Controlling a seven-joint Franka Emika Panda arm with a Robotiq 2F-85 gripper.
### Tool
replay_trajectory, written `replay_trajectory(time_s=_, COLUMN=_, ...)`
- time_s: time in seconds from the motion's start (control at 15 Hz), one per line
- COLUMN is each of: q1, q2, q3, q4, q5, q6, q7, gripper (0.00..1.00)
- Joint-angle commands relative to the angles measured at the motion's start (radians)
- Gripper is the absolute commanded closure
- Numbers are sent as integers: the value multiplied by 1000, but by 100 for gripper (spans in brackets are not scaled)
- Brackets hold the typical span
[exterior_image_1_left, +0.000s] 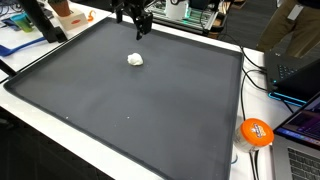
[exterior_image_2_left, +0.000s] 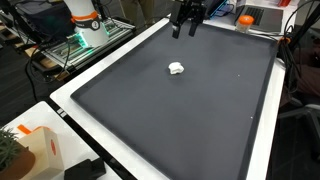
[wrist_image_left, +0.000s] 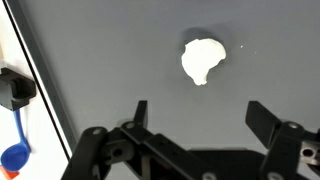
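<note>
**Gripper open over the mat, small lump ahead: a miss or a scrape is the likely fault**

Gripper fingers stand wide apart with nothing between them. It hangs over the far end of the dark grey mat, which covers nearly all of the white table. The mat is the first risk. Should the fingertips come down too low, they would press into it and could drag or wrinkle it.

The white lump lies on the mat, apart from the gripper and a little toward the mat's middle in both exterior views. In the wrist view it sits ahead of the fingertips, roughly in line with the gap. It looks small, low and light. I judge that one finger arriving first would push it aside, and that jaws closing too high would meet above it. The orange-lidded jar is well apart and poses no threat.
</note>
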Motion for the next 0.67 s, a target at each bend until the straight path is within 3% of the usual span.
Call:
replay_trajectory(time_s=0.0, q1=-36, q2=46, q3=35, q4=77, q5=48, q6=-35, q7=-92, gripper=0)
replay_trajectory(time_s=0.33, q1=-94, q2=169, q3=55, q4=302, q5=197, q6=-197, q7=-399, gripper=0)
replay_trajectory(time_s=0.6, q1=-81, q2=329, q3=41, q4=504, q5=151, q6=-436, q7=-425, gripper=0)
